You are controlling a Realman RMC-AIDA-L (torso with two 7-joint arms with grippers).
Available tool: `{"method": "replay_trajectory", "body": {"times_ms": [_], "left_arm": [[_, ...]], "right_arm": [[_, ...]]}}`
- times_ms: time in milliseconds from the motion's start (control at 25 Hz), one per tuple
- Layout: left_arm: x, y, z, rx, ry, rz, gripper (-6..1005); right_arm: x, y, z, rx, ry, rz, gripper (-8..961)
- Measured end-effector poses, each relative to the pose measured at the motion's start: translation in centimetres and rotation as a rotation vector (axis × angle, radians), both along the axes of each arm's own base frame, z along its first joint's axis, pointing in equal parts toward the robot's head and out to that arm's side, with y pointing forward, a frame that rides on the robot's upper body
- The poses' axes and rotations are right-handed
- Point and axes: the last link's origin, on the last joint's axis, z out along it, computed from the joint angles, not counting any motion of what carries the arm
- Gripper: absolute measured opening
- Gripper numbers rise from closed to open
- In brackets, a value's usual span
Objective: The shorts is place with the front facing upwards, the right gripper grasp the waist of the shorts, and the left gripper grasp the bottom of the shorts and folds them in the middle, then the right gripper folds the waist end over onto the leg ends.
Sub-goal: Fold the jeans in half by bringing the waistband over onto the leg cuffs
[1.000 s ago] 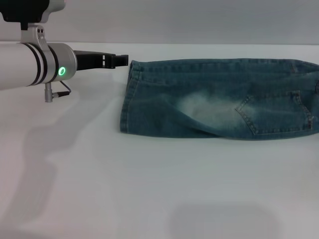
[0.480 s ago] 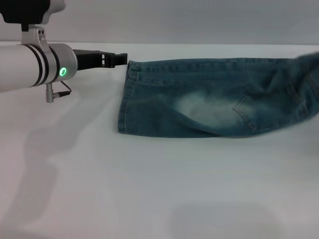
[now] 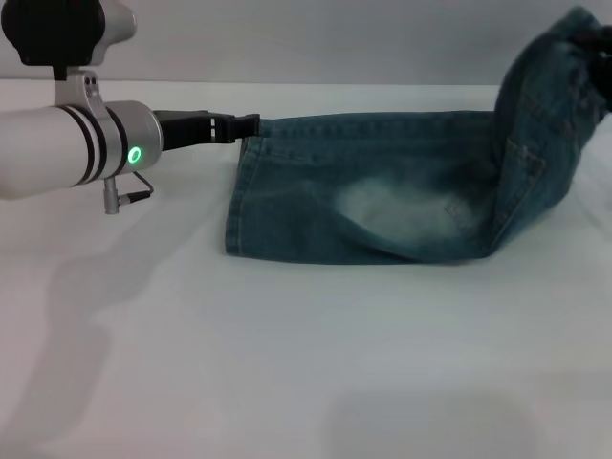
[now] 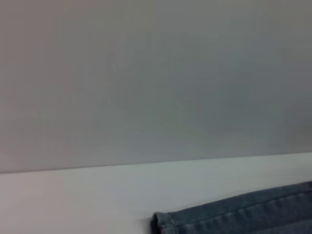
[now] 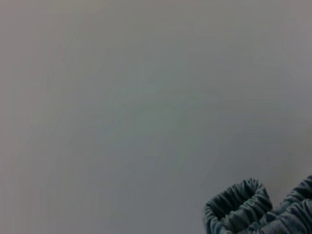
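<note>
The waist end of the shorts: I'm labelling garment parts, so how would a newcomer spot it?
Start at the white table and follow the shorts lying on it toward the robot's right. There the denim rises off the surface; the waist end is its raised top, ruched with elastic gathers, unlike the flat, straight-hemmed leg ends.

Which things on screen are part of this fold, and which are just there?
In the job:
- shorts, folded lengthwise
- waist end, lifted off the table
- leg ends, flat
- left gripper, at the far hem corner
- right gripper, at the raised waist

Just there:
- white table
</note>
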Motion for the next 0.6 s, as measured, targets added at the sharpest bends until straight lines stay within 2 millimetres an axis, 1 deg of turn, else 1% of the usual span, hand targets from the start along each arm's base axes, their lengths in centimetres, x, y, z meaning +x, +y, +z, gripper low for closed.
{"method": "replay_trajectory", "body": {"times_ms": [280, 600], "left_arm": [[0.2, -0.1, -0.5, -0.005, -0.001, -0.009, 799], [0.3, -0.3, -1.2, -0.014, -0.006, -0.010, 799]], "right_arm": [[-3.7, 1.6, -0.6, -0.039, -0.014, 0.099, 154], [-7.8, 3.0, -2.1, -0.107, -0.038, 0.202, 154]]}}
